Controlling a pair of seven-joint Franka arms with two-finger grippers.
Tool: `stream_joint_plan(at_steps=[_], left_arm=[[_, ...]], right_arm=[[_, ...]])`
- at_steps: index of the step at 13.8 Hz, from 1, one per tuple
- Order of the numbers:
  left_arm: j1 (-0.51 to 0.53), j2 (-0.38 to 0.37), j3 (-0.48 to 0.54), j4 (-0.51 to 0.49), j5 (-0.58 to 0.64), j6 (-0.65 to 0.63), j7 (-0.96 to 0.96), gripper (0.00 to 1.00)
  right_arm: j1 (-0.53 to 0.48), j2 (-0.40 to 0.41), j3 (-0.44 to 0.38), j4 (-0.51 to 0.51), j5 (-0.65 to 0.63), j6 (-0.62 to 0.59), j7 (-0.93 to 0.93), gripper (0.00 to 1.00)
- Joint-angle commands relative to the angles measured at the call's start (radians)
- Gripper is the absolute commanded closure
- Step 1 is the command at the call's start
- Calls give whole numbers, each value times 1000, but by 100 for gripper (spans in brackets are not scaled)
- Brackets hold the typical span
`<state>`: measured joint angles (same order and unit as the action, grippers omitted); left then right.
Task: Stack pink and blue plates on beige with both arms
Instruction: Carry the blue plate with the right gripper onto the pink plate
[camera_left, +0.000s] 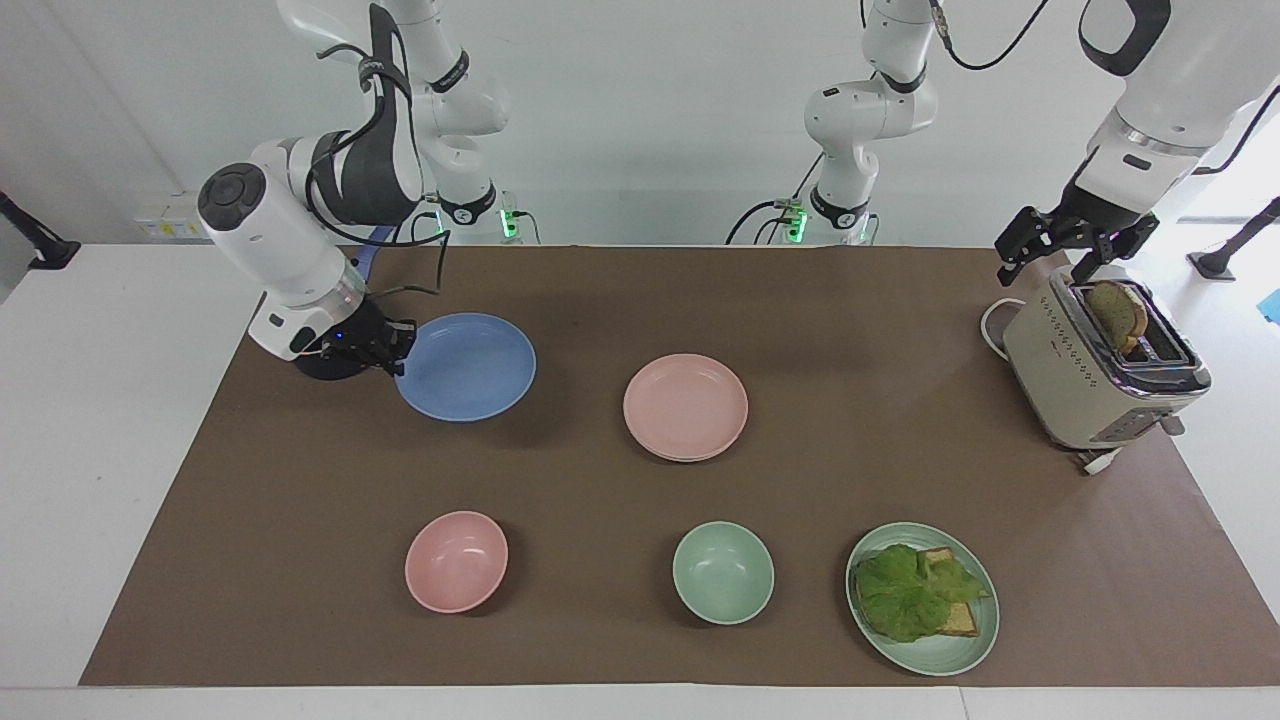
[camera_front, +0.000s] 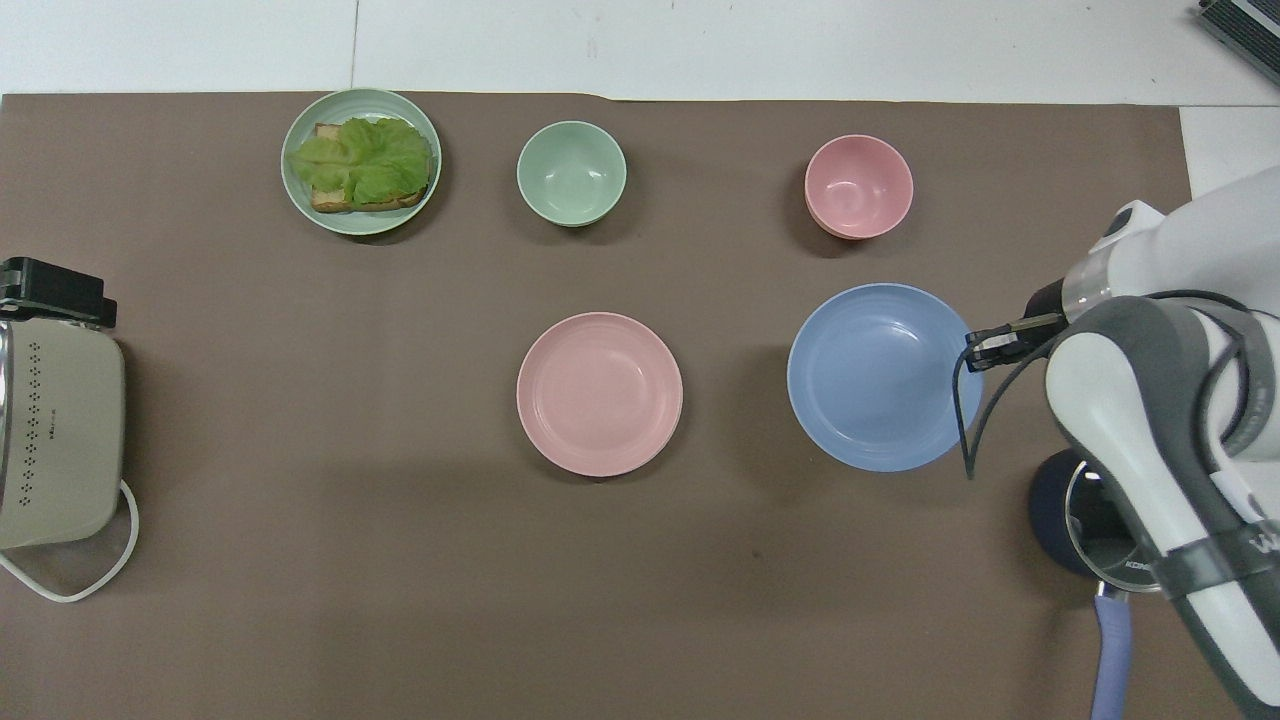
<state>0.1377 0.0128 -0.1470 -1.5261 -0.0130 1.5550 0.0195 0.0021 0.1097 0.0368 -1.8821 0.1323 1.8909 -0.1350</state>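
The blue plate (camera_left: 470, 366) (camera_front: 875, 377) hangs tilted a little above the brown mat, with its shadow under it. My right gripper (camera_left: 398, 350) (camera_front: 985, 345) is shut on its rim, on the side toward the right arm's end of the table. The pink plate (camera_left: 685, 402) (camera_front: 599, 393) lies at the mat's middle. A thin pale rim (camera_left: 690, 457) shows under it, which looks like the beige plate; the rest of that plate is hidden. My left gripper (camera_left: 1050, 262) (camera_front: 50, 290) waits open over the toaster.
A toaster (camera_left: 1085, 375) holding a bread slice stands at the left arm's end. Farther from the robots sit a pink bowl (camera_left: 456, 560), a green bowl (camera_left: 723, 572) and a green plate (camera_left: 965, 650) with toast and lettuce. A dark round utensil (camera_front: 1090, 520) with a blue handle lies under the right arm.
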Motion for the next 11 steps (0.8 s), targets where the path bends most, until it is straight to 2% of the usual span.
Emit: stream_joint_plan(at_steps=[1, 4, 7, 11], left_arm=[[0, -5, 1, -3, 11, -13, -1, 0], [0, -5, 1, -3, 13, -13, 0, 0], [0, -5, 1, -3, 13, -13, 0, 0], [-1, -5, 1, -3, 13, -13, 0, 0]], right_arm=[[88, 7, 8, 9, 16, 28, 162, 100], [186, 25, 8, 8, 84, 97, 317, 100], [294, 53, 8, 8, 95, 174, 484, 100], [403, 100, 9, 1, 102, 266, 601, 100]])
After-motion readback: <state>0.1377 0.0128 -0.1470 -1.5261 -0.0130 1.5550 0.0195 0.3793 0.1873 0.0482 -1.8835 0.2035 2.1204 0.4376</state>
